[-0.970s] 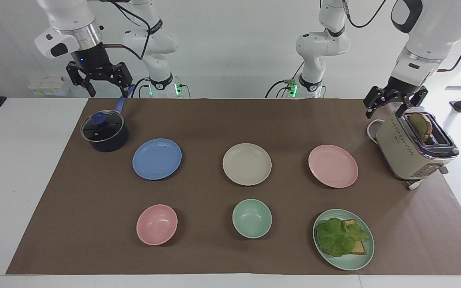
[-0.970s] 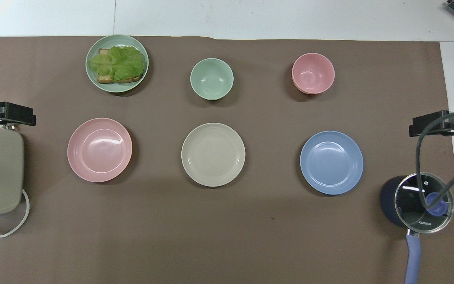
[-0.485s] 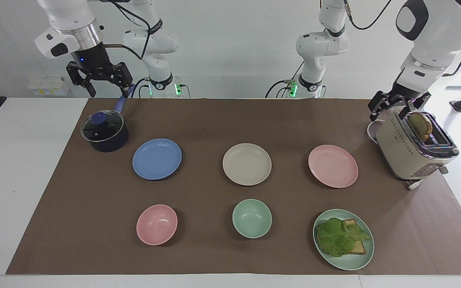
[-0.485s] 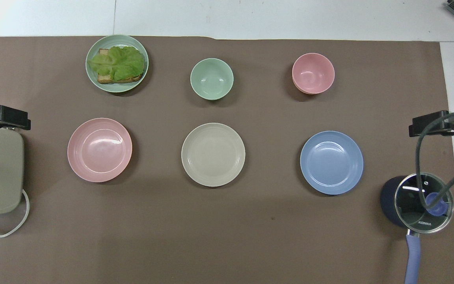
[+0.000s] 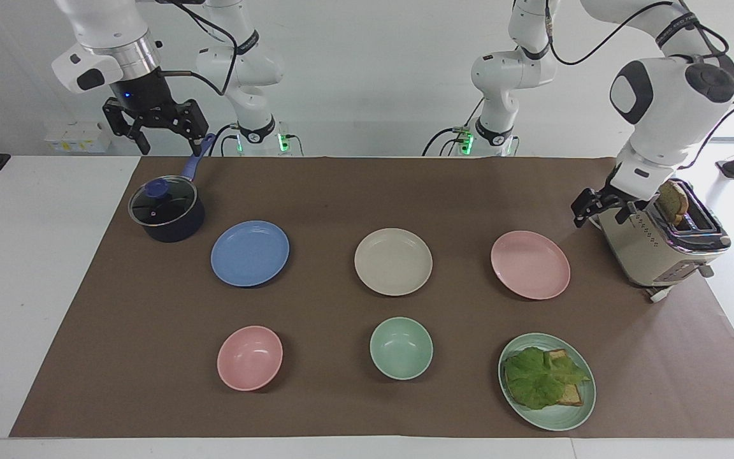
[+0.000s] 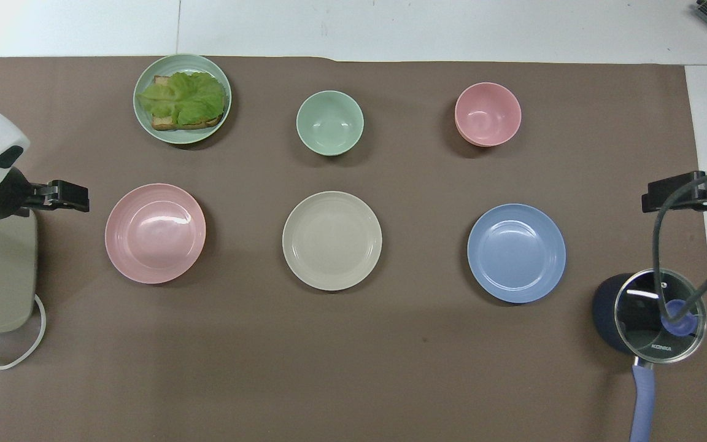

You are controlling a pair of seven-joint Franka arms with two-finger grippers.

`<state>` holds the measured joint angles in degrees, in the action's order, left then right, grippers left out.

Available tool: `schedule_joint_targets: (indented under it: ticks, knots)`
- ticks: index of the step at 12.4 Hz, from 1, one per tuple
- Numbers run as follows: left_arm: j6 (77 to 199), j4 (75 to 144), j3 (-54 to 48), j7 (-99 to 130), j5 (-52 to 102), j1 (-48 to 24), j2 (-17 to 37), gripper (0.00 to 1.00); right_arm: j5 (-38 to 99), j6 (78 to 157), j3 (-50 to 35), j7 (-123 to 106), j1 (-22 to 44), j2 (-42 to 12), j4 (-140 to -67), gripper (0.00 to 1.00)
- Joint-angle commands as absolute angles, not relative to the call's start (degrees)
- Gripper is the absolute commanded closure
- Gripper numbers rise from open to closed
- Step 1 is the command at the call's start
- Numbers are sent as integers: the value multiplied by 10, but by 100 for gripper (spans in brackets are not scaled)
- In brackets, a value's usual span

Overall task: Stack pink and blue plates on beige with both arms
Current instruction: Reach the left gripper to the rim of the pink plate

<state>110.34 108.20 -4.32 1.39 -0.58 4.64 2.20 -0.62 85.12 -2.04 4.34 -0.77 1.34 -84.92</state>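
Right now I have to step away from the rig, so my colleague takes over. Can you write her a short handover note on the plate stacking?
Left gripper: open, empty, in the air beside the toaster, at the pink plate's end of the table.
Right gripper: open, empty, up in the air above the pot; this arm waits.
Plates: blue plate, beige plate and pink plate lie in one row, apart, beige in the middle.
Done: nothing stacked yet.
Left: pick up the pink and blue plates and set both on the beige one.
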Motion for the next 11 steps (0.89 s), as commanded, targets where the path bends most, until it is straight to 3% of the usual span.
schedule_joint_targets:
  ticks: [1, 5, 8, 9, 10, 11]
  knots:
    - [1141, 1117, -47, 16, -3, 56, 53, 0, -4, 842, -23, 50, -15, 17, -848, 0]
    - [1225, 1163, -47, 15, -2, 64, 114, 0, -5, 843, -23, 50, -14, 17, -848, 0]
    - [1245, 1208, -47, 18, -2, 70, 113, 0, -4, 843, -23, 50, -14, 17, -848, 0]
    - [1243, 1221, -47, 17, -2, 79, 106, 23, -4, 843, -23, 50, -14, 17, -848, 0]
    - [1230, 1221, -47, 15, -2, 79, 104, 55, -4, 843, -23, 50, -14, 17, -848, 0]
    - [1223, 1216, -47, 15, -2, 78, 105, 81, -5, 844, -23, 51, -15, 17, -848, 0]
